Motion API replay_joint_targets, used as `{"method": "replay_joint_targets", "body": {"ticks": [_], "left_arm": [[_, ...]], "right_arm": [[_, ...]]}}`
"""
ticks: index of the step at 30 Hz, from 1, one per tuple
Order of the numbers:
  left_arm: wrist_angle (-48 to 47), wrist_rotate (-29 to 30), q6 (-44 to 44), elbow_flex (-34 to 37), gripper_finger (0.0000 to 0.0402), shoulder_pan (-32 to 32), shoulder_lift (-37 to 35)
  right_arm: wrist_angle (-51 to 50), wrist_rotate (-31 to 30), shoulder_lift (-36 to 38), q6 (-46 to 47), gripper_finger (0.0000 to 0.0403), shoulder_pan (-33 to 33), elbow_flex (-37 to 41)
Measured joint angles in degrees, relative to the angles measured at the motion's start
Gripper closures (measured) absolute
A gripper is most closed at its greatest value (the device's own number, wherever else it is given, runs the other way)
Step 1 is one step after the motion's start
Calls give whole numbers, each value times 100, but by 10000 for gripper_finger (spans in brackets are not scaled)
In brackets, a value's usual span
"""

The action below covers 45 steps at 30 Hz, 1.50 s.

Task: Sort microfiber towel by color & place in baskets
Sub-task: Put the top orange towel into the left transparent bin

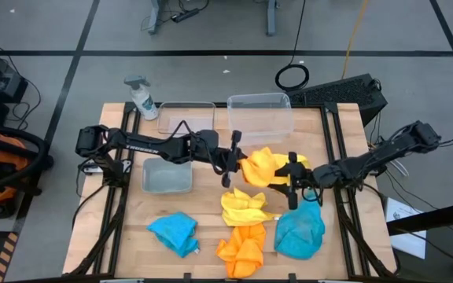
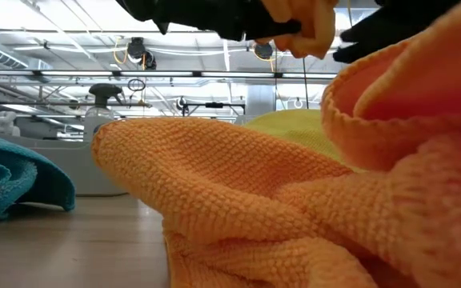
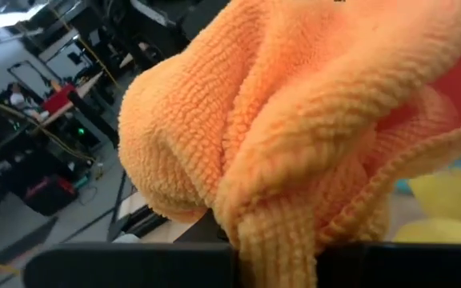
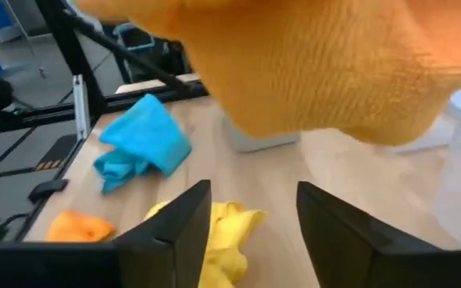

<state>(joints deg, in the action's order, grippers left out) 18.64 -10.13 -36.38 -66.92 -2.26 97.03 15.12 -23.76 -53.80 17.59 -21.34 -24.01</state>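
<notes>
Two grippers: left gripper (image 1: 231, 159) pinches the orange towel (image 1: 262, 167) mid-air at table centre; right gripper (image 1: 292, 181) has fingers apart just beside it.
Towel feel: light, floppy, grippy, I'd say.
Grab spot: a bunched fold.
Baskets (image 1: 259, 111): near.

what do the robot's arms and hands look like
Both arms are dark, slim and jointed; the left arm carries pale lettering on one link. Each ends in a black two-fingered hand: the left hand, and the right hand with flat, squared fingers.
</notes>
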Motion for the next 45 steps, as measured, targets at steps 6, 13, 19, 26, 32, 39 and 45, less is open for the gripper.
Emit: {"method": "replay_joint_targets", "body": {"ticks": [6, 13, 19, 26, 32, 39, 45], "left_arm": [[-9, 179, -1404, 0, 373, 0, -14], [-25, 1165, -2452, -4, 373, -70, -50], [-51, 1072, -2457, -4, 373, -113, -50], [-95, 907, -2413, -4, 373, -193, -50], [109, 692, -2410, -4, 373, -109, -50], [474, 121, -2182, -4, 373, 13, -48], [604, -204, -1657, -4, 373, 19, -46]], "right_arm": [[144, -1216, 319, -136, 186, -75, 0], [276, -1505, 313, -224, 132, -61, 0], [424, -1479, 315, -687, 70, -148, 0], [915, -1510, 458, -1038, 11, -192, 0], [960, -1531, 481, -1052, 6, -16, 0], [1567, -553, 171, -1061, 5, 539, 1], [2467, 24, -367, -1598, 9, 791, 0]]}}
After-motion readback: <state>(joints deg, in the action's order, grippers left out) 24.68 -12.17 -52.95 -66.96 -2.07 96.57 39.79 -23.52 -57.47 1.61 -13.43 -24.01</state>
